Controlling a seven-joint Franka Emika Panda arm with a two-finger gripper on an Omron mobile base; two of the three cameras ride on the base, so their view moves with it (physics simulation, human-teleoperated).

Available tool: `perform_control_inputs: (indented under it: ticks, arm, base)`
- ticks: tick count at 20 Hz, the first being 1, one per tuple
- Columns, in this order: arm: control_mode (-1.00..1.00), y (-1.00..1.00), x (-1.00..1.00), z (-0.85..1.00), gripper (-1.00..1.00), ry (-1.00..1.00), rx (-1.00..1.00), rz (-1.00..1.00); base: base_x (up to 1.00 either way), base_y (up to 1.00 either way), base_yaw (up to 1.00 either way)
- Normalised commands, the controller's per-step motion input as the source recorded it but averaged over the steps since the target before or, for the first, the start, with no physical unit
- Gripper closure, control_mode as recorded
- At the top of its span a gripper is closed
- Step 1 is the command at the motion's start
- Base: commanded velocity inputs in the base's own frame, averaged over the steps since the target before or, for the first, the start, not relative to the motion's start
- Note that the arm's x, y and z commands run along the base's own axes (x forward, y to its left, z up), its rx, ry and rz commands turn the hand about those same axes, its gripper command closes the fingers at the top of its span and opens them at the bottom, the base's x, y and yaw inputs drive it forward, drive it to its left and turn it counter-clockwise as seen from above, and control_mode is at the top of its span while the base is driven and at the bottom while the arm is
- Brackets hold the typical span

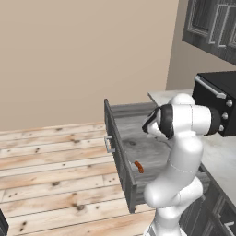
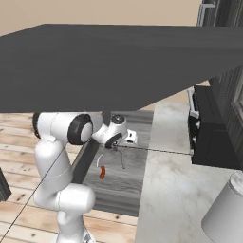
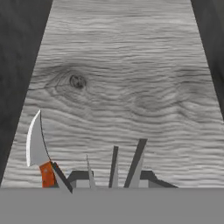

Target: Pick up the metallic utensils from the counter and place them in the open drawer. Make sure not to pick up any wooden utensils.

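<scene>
Curved silver knife (image 3: 35,144) on wood-grained grey drawer (image 3: 131,87) floor

The wide dark grey drawer (image 3: 131,78) has a matt floor of grey wood grain with a dark knot. On that floor lies the short knife (image 3: 37,153): a smooth, bright silver metal blade and an orange-red handle with a dull, mottled finish. Beside the drawer, the pale grey-white veined marble bench (image 2: 175,190) looks smooth and faintly polished. The plank floor (image 1: 50,156) next to the drawer is light, knotty wood. The slim silver-grey fork (image 2: 121,159) over the drawer looks like dull metal.
</scene>
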Motion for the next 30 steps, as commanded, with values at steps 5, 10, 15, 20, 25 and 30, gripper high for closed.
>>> perform_control_inputs:
  ticks: [5, 10, 15, 20, 25, 30]
  arm:
    - [-1.0, 0.0, 0.4, -0.46, 1.0, -0.03, 0.0, 0.0]
    - [-1.0, 0.0, 0.18, -0.64, -1.0, -0.07, 0.01, 0.0]
    - [-1.0, 0.0, 0.06, -0.25, -1.0, -0.18, 0.0, 0.0]
    - [-1.0, 0.0, 0.0, 0.0, -1.0, -0.05, 0.0, 0.0]
    - [-1.0, -0.05, -0.12, 0.37, -1.0, -0.11, 0.05, 0.0]
    - [-1.0, 0.0, -0.25, 0.93, -1.0, -0.12, 0.04, 0.0]
  base:
    - [0.0, 0.0, 0.0]
    - [0.0, 0.0, 0.0]
    - [0.0, 0.0, 0.0]
    - [0.0, 0.0, 0.0]
    - [0.0, 0.0, 0.0]
    - [0.0, 0.0, 0.0]
